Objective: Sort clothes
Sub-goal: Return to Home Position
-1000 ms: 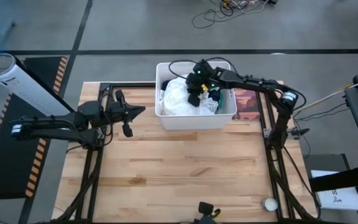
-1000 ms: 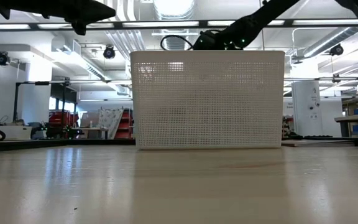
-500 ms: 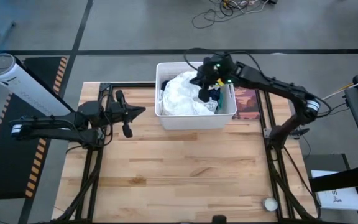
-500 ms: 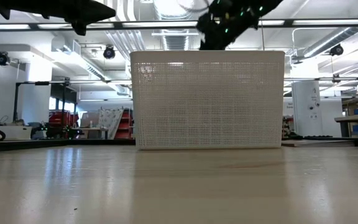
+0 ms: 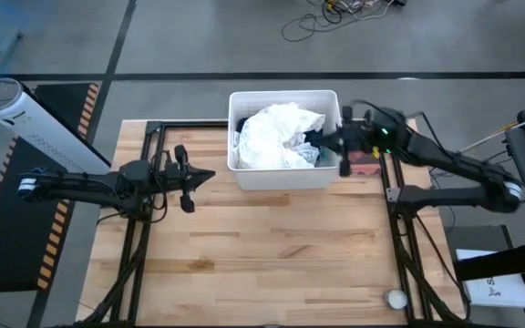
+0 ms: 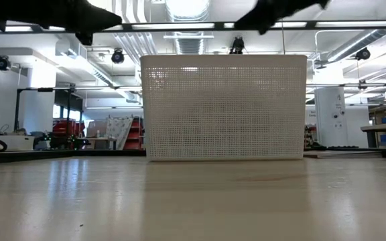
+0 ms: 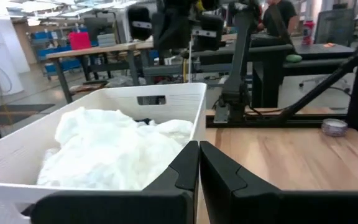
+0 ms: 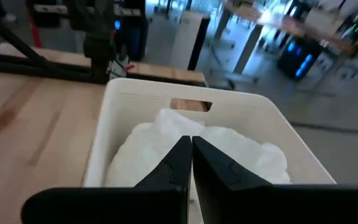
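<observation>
filling the perforated rectangular basket (image 6: 223,107): crumpled white clothes (image 5: 276,135) (possibly lace).

A white perforated plastic basket (image 5: 285,179) stands at the far middle of the light wooden table (image 5: 262,246), filled nearly to its rim with white fabric garments (image 5: 272,137). The table's near half lies bare. A dark left arm (image 5: 80,185) reaches in over the left edge, and a dark right arm (image 5: 445,164) ends just beside the basket's right wall.

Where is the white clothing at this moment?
In the high view, the white clothing lies heaped inside the white basket, at the upper middle of the table.
</observation>
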`<action>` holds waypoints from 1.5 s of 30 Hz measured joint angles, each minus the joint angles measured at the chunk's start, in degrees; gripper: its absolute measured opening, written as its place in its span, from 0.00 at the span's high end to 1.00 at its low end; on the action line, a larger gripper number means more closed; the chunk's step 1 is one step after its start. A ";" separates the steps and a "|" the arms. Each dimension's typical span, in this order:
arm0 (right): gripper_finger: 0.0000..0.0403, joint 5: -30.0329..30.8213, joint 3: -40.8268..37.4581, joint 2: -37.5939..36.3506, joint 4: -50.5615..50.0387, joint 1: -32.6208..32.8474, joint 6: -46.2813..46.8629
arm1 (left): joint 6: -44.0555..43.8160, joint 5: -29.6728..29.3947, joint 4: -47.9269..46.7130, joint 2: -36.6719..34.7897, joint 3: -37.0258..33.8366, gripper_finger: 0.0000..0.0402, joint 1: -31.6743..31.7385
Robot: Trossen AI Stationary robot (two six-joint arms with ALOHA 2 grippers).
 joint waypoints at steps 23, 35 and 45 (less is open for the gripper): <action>1.00 4.04 -46.19 -57.84 11.57 1.26 9.41 | -0.69 -0.11 3.53 -15.97 -17.50 1.00 -0.79; 1.00 5.25 -60.86 -65.58 25.41 1.28 19.27 | -2.17 -1.77 -6.45 -34.92 -21.53 1.00 -0.80; 1.00 7.67 -63.34 -58.82 32.63 6.74 21.29 | -1.57 -4.55 -8.01 -34.87 -21.28 1.00 -0.92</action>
